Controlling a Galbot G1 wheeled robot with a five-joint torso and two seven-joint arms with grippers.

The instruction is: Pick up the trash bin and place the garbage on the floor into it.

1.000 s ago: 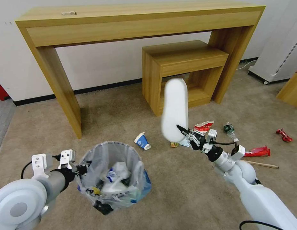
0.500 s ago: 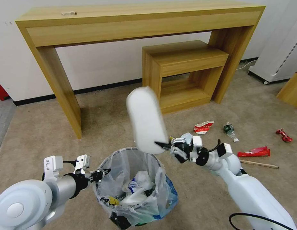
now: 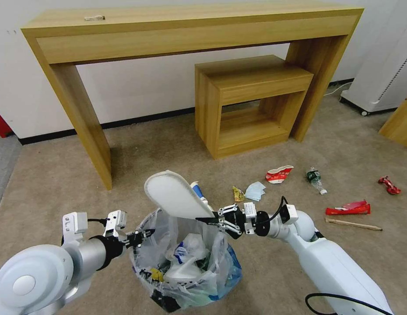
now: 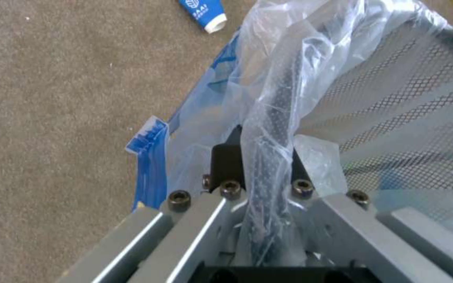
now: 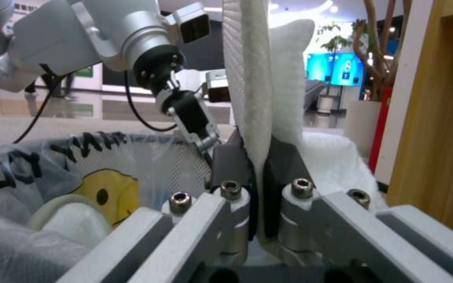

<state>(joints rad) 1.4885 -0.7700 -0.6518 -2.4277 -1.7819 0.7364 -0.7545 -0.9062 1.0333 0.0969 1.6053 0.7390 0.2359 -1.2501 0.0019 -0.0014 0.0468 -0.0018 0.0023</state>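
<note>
Behind the slipper (image 3: 175, 196), the paper cup (image 3: 196, 187) lies mostly hidden.

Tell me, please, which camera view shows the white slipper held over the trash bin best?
The head view: the whole white slipper shows, tilted above the trash bin and pinched at one end by the right pincer. The right wrist view gives only its clamped edge close up. The left wrist view shows a pale sliver at its edge, unclear.
</note>
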